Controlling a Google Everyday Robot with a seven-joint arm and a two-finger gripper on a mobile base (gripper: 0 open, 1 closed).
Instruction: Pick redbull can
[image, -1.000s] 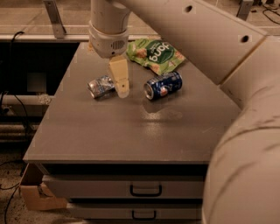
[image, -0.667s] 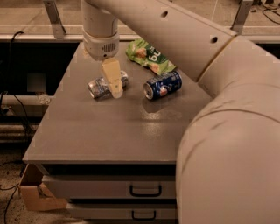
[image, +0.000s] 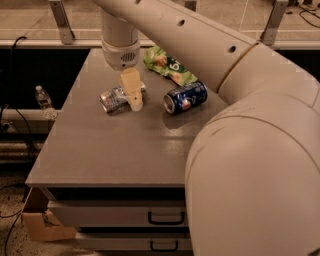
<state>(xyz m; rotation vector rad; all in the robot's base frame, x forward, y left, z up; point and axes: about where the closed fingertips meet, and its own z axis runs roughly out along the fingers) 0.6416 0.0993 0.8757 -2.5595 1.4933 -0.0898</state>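
The redbull can (image: 113, 99), slim, silver and light blue, lies on its side at the back left of the grey table (image: 115, 150). My gripper (image: 135, 104) hangs from the arm's wrist (image: 121, 50) and points down over the can's right end, in front of it in the camera view. I cannot tell whether it touches the can. A dark blue can (image: 186, 97) lies on its side to the right. A green snack bag (image: 169, 65) lies behind it.
My big arm fills the right side of the view and hides the table's right part. A water bottle (image: 44, 97) stands left of the table, lower down. Drawers with handles (image: 165, 218) sit below the tabletop. A cardboard box (image: 42, 225) lies on the floor at the left.
My gripper has moved left, from between the two cans to the redbull can's right end. The cans and the bag have not moved on the table.
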